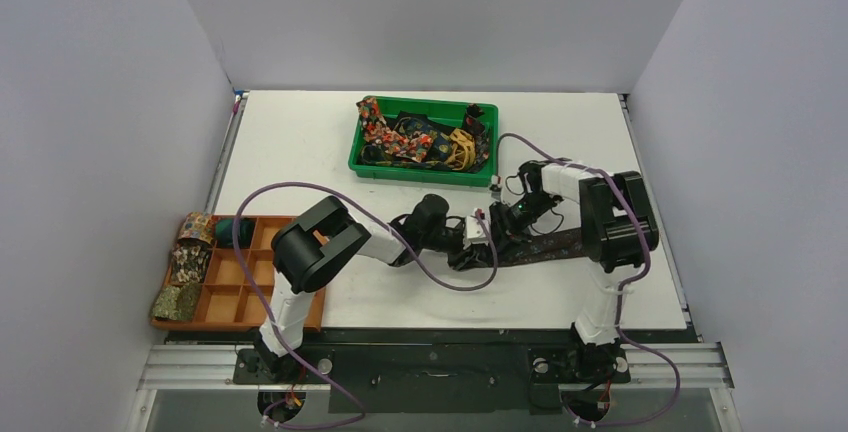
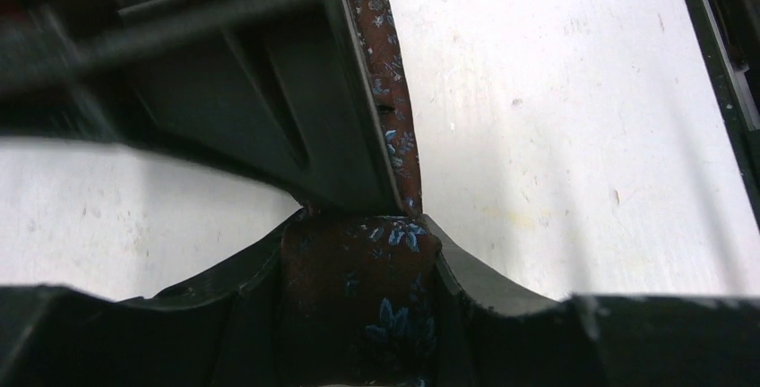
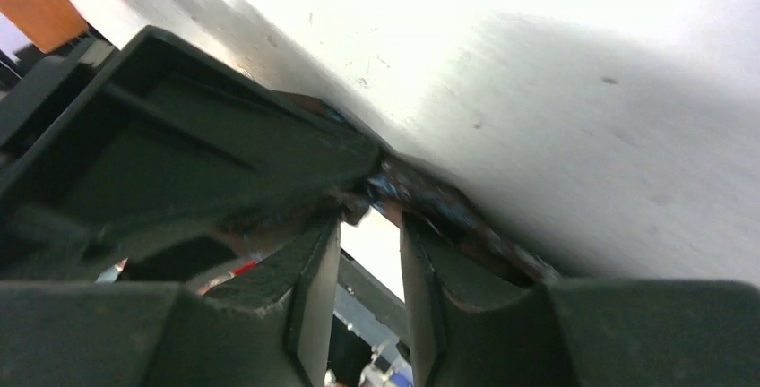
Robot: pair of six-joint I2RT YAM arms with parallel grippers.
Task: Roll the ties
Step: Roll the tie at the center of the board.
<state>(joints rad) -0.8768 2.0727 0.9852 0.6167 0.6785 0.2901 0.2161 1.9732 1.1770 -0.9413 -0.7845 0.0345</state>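
White surface (image 1: 300,142), plain grey-white walls (image 1: 420,12) on three sides, metal rail (image 1: 190,367) at near edge, even light.

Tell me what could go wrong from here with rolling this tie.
1. The right gripper stands open, so only the left gripper clamps the rolled part of the brown tie; the coil may spring loose.
2. Both grippers crowd tip to tip at the roll and could knock each other or pinch extra fabric.
3. The tie's unrolled tail runs up to the right arm, which might drag it skewed.
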